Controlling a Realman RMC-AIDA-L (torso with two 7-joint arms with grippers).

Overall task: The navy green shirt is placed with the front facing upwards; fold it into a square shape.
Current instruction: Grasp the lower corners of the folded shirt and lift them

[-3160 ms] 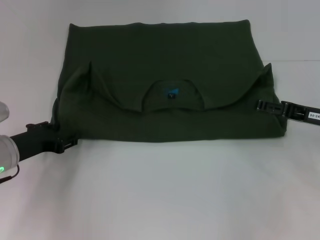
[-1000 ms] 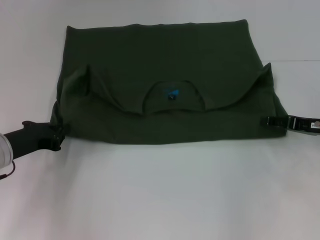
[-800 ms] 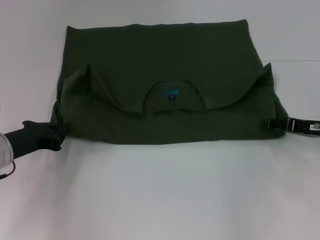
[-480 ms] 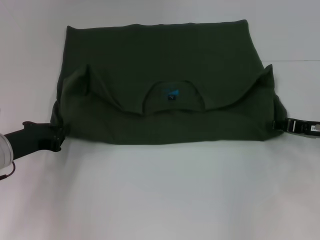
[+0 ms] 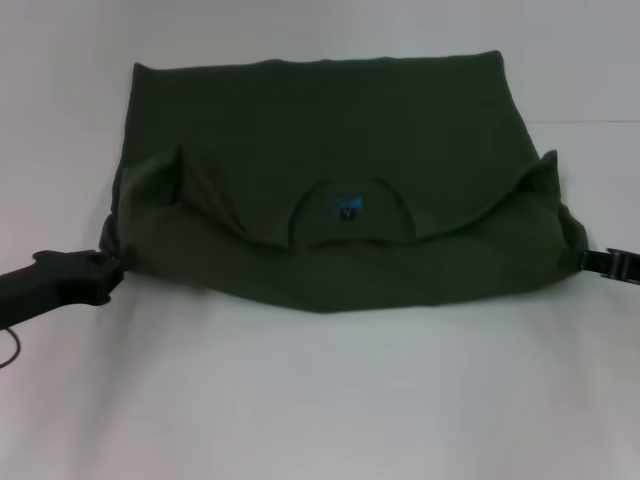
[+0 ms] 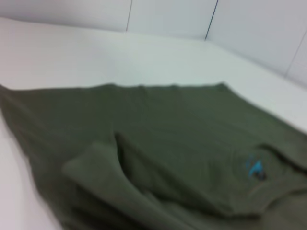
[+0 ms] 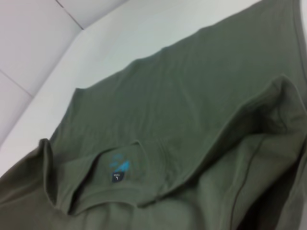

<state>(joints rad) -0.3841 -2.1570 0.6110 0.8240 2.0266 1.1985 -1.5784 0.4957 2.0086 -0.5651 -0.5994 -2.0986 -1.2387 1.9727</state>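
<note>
While the navy green shirt (image 5: pixel 330 170) lies flat on the white table (image 5: pixel 330 400), folded over once so its neck label (image 5: pixel 347 208) peeks out near the middle, two grippers sit at its near corners. The left gripper (image 5: pixel 108 266) touches the shirt's near left corner. The right gripper (image 5: pixel 590 260) touches the shirt's near right corner. The left pincer is pinching the cloth, but I cannot tell if the right one is pinching it or not, since its tips are hidden at the shirt's edge.

I think the step now is pulling the shirt by both near corners toward the near side of the table. Next, both corners would need to keep moving together toward the near side of the table.

I count one shirt, one label and two grippers.
</note>
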